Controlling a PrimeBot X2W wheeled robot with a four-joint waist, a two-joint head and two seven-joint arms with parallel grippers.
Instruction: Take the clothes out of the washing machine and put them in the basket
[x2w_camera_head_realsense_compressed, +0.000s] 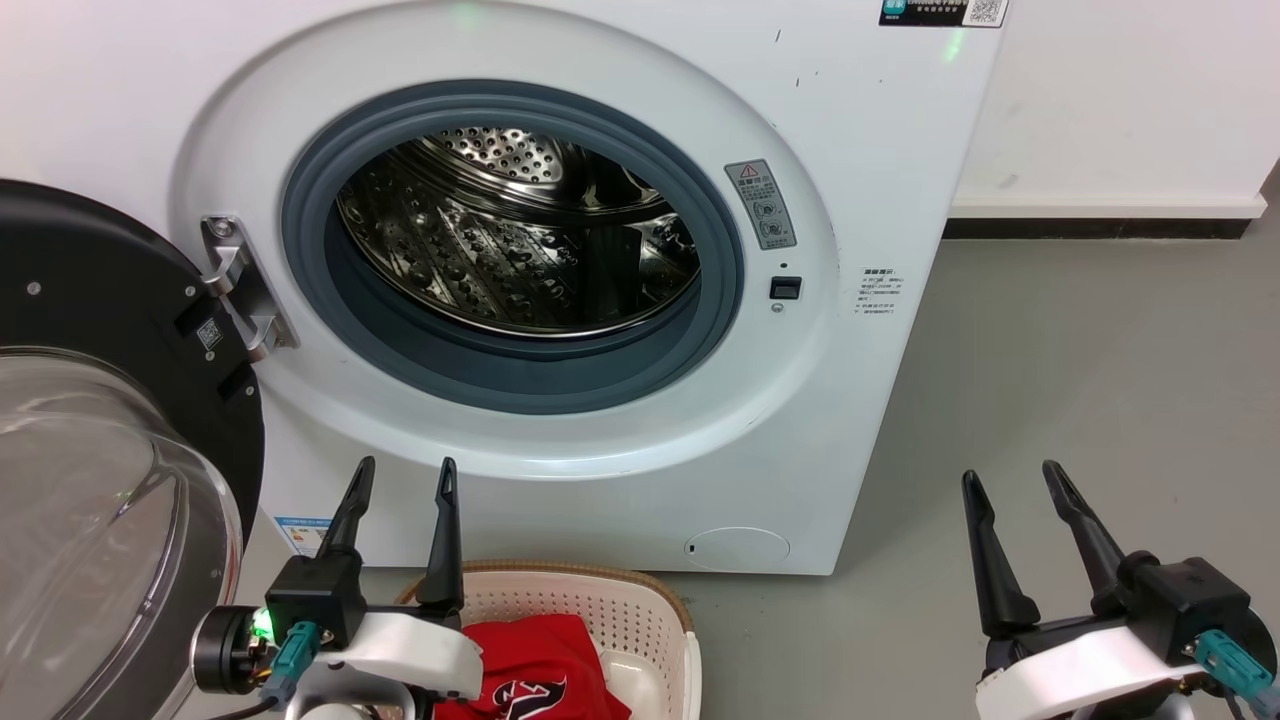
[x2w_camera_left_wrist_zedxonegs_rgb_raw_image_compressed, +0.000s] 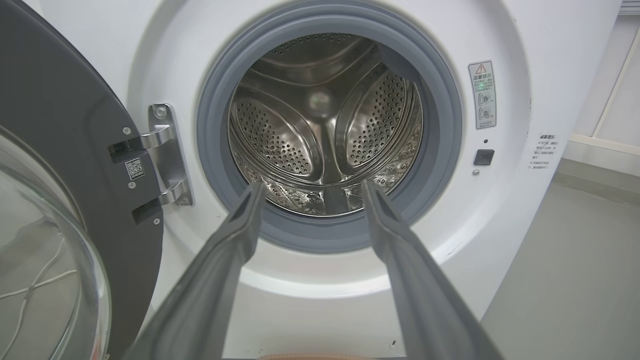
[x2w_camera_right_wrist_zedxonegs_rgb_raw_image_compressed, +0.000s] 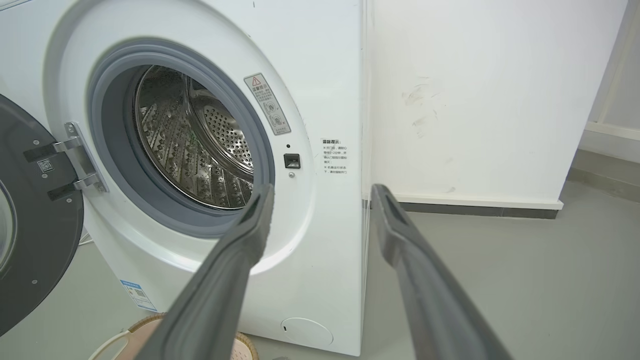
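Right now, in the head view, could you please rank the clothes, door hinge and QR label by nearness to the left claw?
1. clothes, below the left claw, in the basket.
2. door hinge, upper left.
3. QR label, far top right.

Lighting is bright, even and diffuse. Highlights glint on the steel drum (x2w_camera_head_realsense_compressed: 520, 250). A green glow tints the top edge of the washing machine (x2w_camera_head_realsense_compressed: 880, 150). Wrist views bow straight edges; the near fingers (x2w_camera_left_wrist_zedxonegs_rgb_raw_image_compressed: 215, 280) blur.

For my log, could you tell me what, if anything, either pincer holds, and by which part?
Nothing: the left pincer and right pincer are open and empty; the clothes lie in the basket.
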